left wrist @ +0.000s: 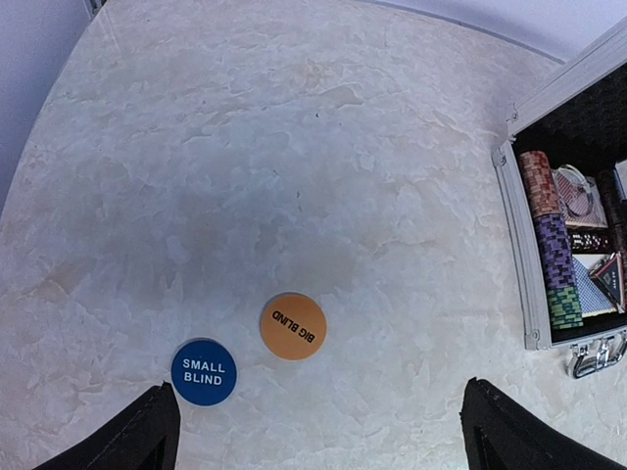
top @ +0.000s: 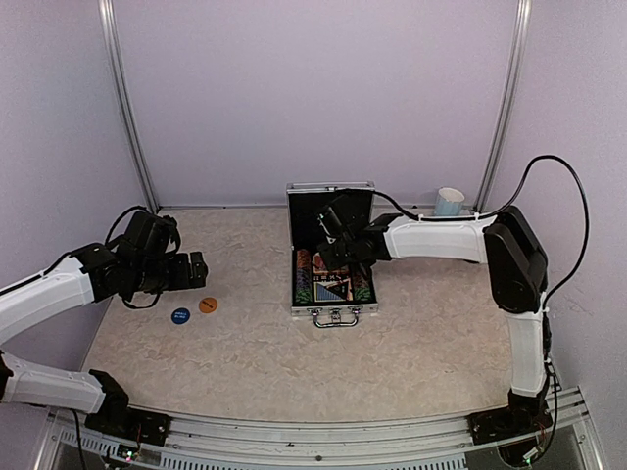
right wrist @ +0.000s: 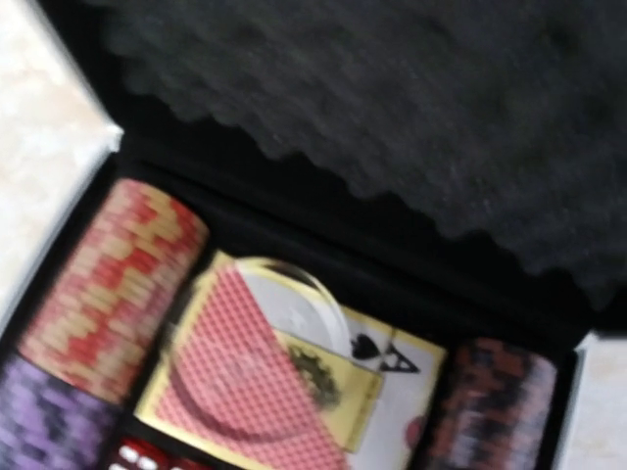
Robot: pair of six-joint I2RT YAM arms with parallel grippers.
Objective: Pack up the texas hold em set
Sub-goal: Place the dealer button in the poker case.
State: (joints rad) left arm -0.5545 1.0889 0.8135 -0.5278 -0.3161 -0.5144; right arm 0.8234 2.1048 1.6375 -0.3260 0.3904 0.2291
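The silver briefcase (top: pixel 333 311) lies open mid-table, its black foam lid (top: pixel 330 208) upright. My right gripper (top: pixel 326 247) hangs inside it; its fingers are out of the right wrist view. That view shows a clear disc (right wrist: pixel 257 338) lying on a red card deck (right wrist: pixel 245 411), between a red-and-yellow chip row (right wrist: pixel 113 284) and a dark chip row (right wrist: pixel 495 401). A blue "small blind" disc (left wrist: pixel 204 372) and an orange "big blind" disc (left wrist: pixel 293 326) lie on the table left of the case. My left gripper (left wrist: pixel 318 416) hovers open just short of them, holding nothing.
A light-blue mug (top: pixel 449 201) stands at the back right by the wall. The case's latches and handle (top: pixel 333 318) face the near edge. In the left wrist view the case's open side (left wrist: pixel 517 245) lies far right.
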